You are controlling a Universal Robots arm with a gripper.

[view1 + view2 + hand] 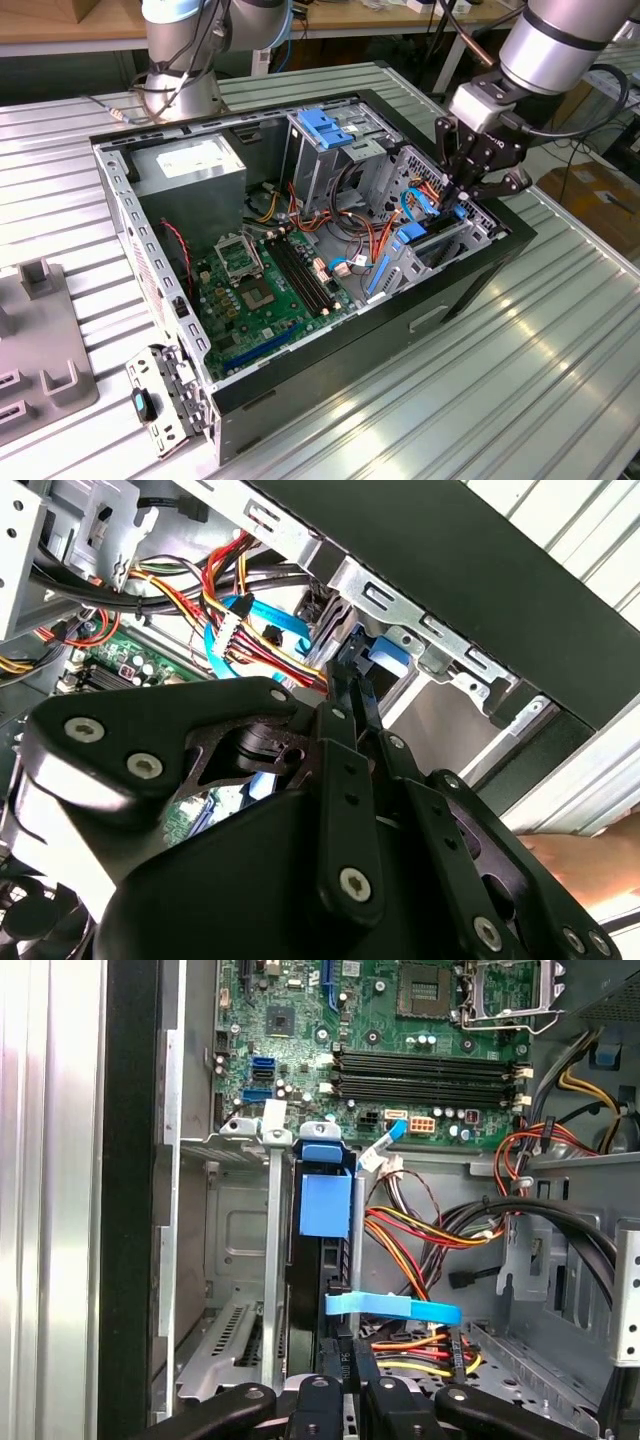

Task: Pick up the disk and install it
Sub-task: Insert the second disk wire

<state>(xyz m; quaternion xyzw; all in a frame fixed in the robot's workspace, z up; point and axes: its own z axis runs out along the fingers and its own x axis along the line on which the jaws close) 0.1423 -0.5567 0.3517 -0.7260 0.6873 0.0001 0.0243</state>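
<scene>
The disk [318, 1290] stands on edge in the drive bay of the open computer case [480, 270], at the exterior view's right. Its bright blue carrier [326, 1205] shows at the end nearest the motherboard [400, 1020], and in the exterior view the disk [410, 238] runs from there back under my fingers. My gripper [462, 200] hangs over the bay, pointing down, and is shut at the disk's far end, away from the motherboard. In both wrist views the black fingers of the gripper [340, 1385] [355, 695] pinch together at that dark end. The lower part of the disk is hidden inside the bay.
A blue flat cable [390, 1308] and red, yellow and orange wires [420, 1230] crowd beside the bay. A tall metal cage with a blue bracket [325, 125] stands mid-case. Another arm's base [180, 80] is behind the case, and a grey fixture [40, 330] lies at the left.
</scene>
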